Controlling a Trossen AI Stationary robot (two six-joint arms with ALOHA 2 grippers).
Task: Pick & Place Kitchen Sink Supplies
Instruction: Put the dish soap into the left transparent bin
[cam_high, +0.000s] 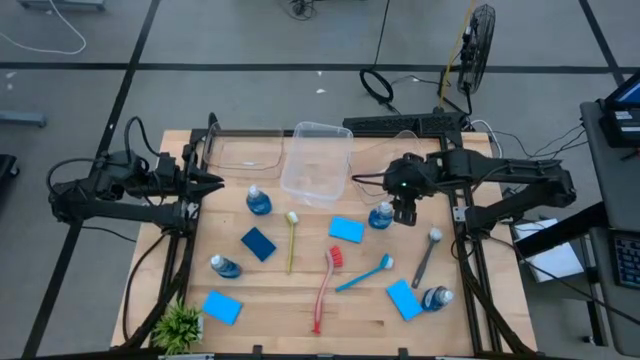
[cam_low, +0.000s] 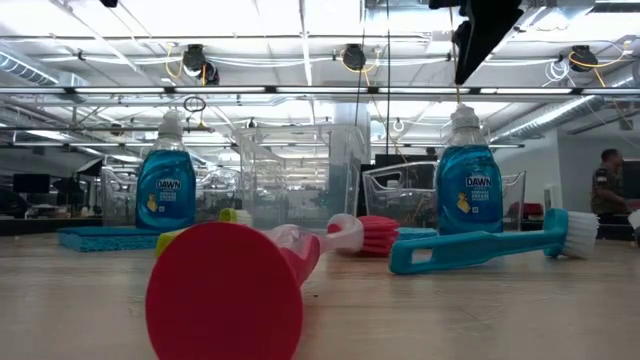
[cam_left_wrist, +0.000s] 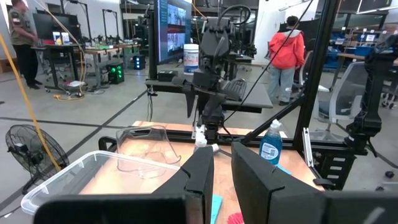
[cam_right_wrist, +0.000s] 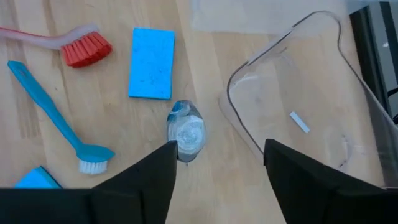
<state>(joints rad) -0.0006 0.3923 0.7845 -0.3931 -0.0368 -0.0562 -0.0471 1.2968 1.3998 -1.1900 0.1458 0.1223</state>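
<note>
Both arms are matte black, built of tubular links with chunky joint housings and thin black cables looping alongside. The right claw (cam_high: 405, 214) carries a small green light near its wrist. The left claw (cam_left_wrist: 222, 177) has broad, flat, dark wedge-shaped fingers (cam_left_wrist: 200, 180).

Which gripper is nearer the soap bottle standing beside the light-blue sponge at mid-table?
Right. The right gripper hangs open just above and beside that soap bottle; the left gripper waits at the table's far left edge, well away.
</note>
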